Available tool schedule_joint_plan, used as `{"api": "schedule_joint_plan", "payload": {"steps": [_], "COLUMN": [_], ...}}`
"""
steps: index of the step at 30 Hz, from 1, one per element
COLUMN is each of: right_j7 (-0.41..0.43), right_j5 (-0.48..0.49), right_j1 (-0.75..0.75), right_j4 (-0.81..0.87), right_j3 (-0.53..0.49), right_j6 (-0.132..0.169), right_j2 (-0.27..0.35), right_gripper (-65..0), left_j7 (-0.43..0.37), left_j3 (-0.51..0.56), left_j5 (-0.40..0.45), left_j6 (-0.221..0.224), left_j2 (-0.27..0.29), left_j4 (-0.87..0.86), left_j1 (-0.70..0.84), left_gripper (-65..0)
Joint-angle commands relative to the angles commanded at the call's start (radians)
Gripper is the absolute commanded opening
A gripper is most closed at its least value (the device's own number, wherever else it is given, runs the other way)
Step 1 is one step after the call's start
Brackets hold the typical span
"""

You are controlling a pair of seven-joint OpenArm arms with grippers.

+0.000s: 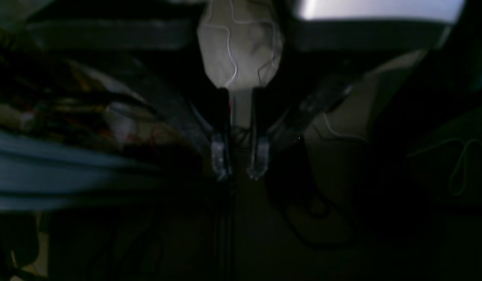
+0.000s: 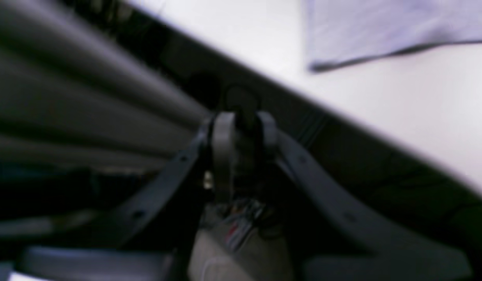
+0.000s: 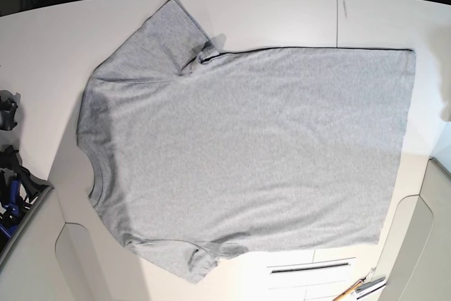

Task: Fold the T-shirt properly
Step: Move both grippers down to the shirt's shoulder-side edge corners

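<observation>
Closest to each wrist camera, only that arm's own gripper is seen. The left gripper (image 1: 240,162) is shown in a very dark picture with its clear fingertips (image 1: 220,156) drawn near together, a narrow gap left between them and nothing held. The right gripper (image 2: 245,125) is blurred, its tips likewise close together around a dark gap, and no cloth is seen in it. Neither gripper is visible in the base view, so both are judged to be well apart from the garment.

The T-shirt (image 3: 246,146) is laid flat on the white surface (image 3: 42,47), plain side up, with the neck toward the left, the hem toward the right, one sleeve at the far edge and the other at the near edge. A small tuck is seen where the far sleeve meets the body. A corner of the cloth also appears at the top of the right wrist view.

No fold appears to have been made yet. Trouble could arise if only the top layer is pinched, since the two layers would then separate and the fold would come out skewed. The tuck at the far sleeve could be pressed into a crease if left unsmoothed. Some tools (image 3: 361,288) lying near the hem could be snagged or swept along.
</observation>
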Motion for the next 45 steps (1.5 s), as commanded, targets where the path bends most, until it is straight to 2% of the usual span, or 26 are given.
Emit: {"api": "schedule_joint_plan", "payload": {"steps": [2,5,9,11,13,15,17,19,21,25,26,28,30,32,37,42,45], "right_j7": [0.000,-0.001,-0.011,-0.048,-0.099,-0.121,-0.134,-0.156,-0.190,-0.261,-0.267,-0.282,-0.310,-0.326,-0.328,-0.330,-0.330], "right_j5": [0.051,0.108,0.141,0.156,0.186,0.201,0.201,0.204,0.244,0.305,0.314,0.345,0.356,0.366,0.372,0.372,0.372], "right_j1": [0.003,0.019,0.062,0.092,0.123,0.151,0.175,0.202,0.232,0.287,0.299,0.320,0.342,0.357,0.371,0.371,0.371], "right_j4": [0.022,0.025,0.024,0.024,0.024,0.019,0.011,-0.005,-0.030,-0.095,-0.112,-0.146,-0.177,-0.201,-0.240,-0.240,-0.240], "right_j3": [0.057,0.132,0.186,0.192,0.192,0.191,0.191,0.191,0.191,0.191,0.191,0.191,0.191,0.190,0.190,0.190,0.190], "right_j6": [0.000,0.000,0.000,-0.002,-0.010,-0.040,-0.089,-0.145,-0.182,-0.185,-0.184,-0.183,-0.166,-0.139,-0.139,-0.139,-0.139], "right_j2": [0.000,0.000,0.000,0.000,-0.003,-0.004,-0.005,-0.006,-0.006,-0.009,-0.009,-0.010,-0.023,-0.039,-0.072,-0.072,-0.072], "right_gripper": [-55.7,-55.7,-55.7,-55.6,-55.4,-50.3,-43.7,-39.4,-36.4,-32.9,-32.0,-29.3,-28.7,-28.7,-28.7,-28.7,-28.7], "left_j7": [0.002,0.007,0.007,0.007,0.007,0.007,0.022,0.069,0.122,0.217,0.220,0.220,0.220,0.225,0.243,0.247,0.252], "left_j3": [-0.019,-0.050,-0.084,-0.101,-0.118,-0.137,-0.164,-0.195,-0.229,-0.263,-0.263,-0.263,-0.264,-0.266,-0.309,-0.407,-0.425], "left_j5": [0.000,0.000,0.000,-0.003,-0.019,-0.048,-0.079,-0.114,-0.163,-0.236,-0.235,-0.235,-0.234,-0.233,-0.235,-0.250,-0.270], "left_j6": [-0.008,-0.047,-0.064,-0.079,-0.080,-0.079,-0.079,-0.079,-0.079,-0.071,-0.064,-0.037,-0.014,-0.011,0.003,0.003,0.003], "left_j2": [0.000,0.000,-0.005,-0.005,-0.005,-0.005,-0.005,-0.006,-0.015,-0.068,-0.079,-0.095,-0.109,-0.122,-0.152,-0.180,-0.211], "left_j4": [0.036,0.082,0.138,0.162,0.183,0.196,0.196,0.196,0.196,0.195,0.195,0.190,0.170,0.137,0.037,-0.069,-0.149], "left_j1": [0.000,0.000,0.000,0.000,0.000,-0.004,-0.019,-0.050,-0.087,-0.162,-0.177,-0.206,-0.233,-0.265,-0.352,-0.423,-0.463], "left_gripper": [-53.5,-53.3,-43.1,-38.7,-37.4,-36.2,-30.0,-26.7,-26.7,-26.7,-26.3,-21.3,-19.4,-19.4,-19.4,-19.4,-19.4]}}
